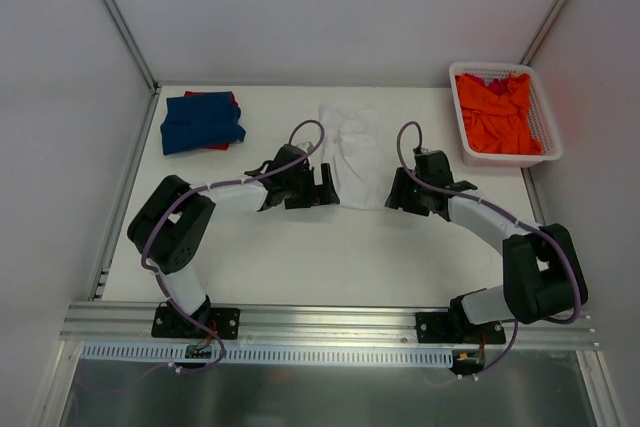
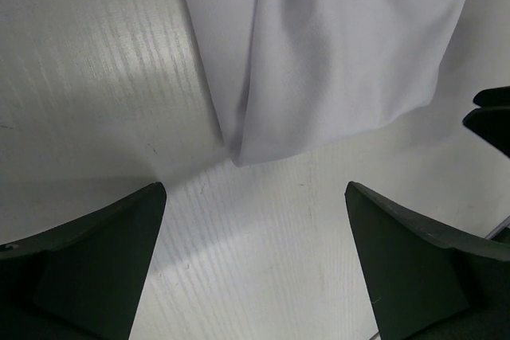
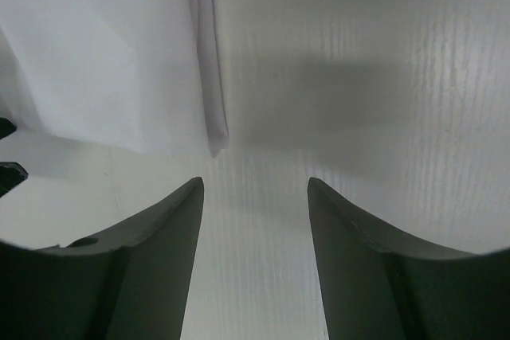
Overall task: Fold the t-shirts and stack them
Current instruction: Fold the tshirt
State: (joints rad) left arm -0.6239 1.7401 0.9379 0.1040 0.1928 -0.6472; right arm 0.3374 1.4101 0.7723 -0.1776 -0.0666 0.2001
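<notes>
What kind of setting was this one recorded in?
Probably a lab test cell, not a home: a bare white table boxed in by plain white panels, an aluminium mounting rail along its near edge, and a plastic basket as a prop.

top external: high behind the arm bases, looking down over the whole table, bases at 6 o'clock.
left wrist: close above the table, white t-shirt at 12 o'clock.
right wrist: equally close, same shirt at 10 o'clock.
shared: that shirt's near edge, all three.
</notes>
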